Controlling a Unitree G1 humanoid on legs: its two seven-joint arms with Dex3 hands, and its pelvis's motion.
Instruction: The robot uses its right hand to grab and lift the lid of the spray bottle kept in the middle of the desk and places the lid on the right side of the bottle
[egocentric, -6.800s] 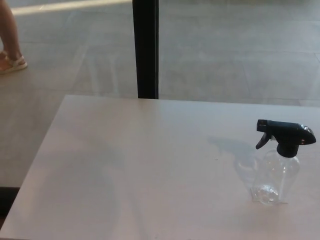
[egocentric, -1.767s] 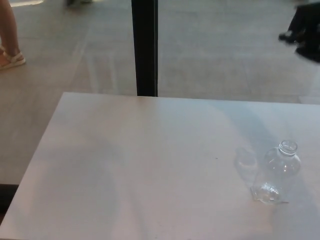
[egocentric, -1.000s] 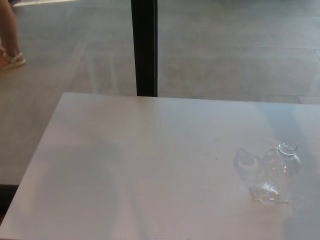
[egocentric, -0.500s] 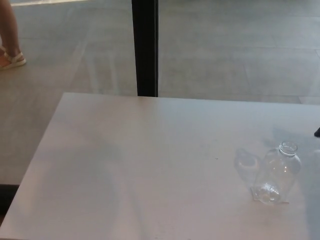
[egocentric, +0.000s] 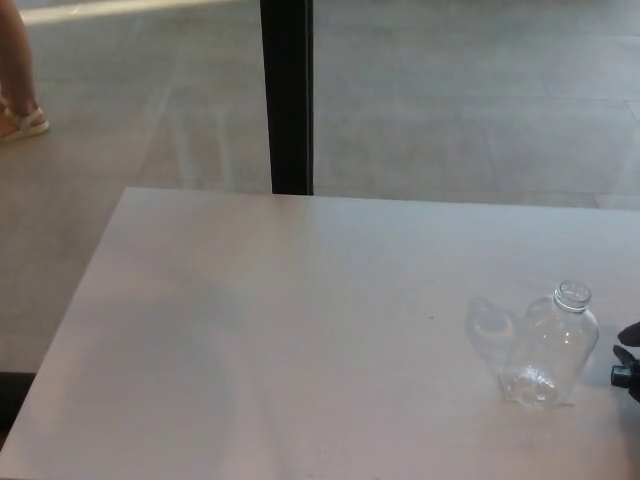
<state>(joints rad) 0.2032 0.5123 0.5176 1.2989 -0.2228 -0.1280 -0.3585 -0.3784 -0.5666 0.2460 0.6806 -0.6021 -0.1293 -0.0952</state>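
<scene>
The clear spray bottle (egocentric: 555, 345) stands upright on the white desk (egocentric: 300, 330), near its right side, with its neck open and no lid on it. At the picture's right edge, just right of the bottle, a small black shape (egocentric: 627, 360) pokes in at desk height. It looks like the tip of the black spray lid, perhaps with part of my right hand, but too little shows to separate them. The rest is cut off by the frame. My left hand does not show.
A black pillar (egocentric: 287, 95) rises behind the desk's far edge. A person's sandalled foot (egocentric: 18, 120) is on the floor at the far left. The desk's left edge runs diagonally toward the bottom left.
The lid left the bottle between the first earlier frames. The black shape at the right edge has come lower and further into view over the last half second. The bottle has stayed put.
</scene>
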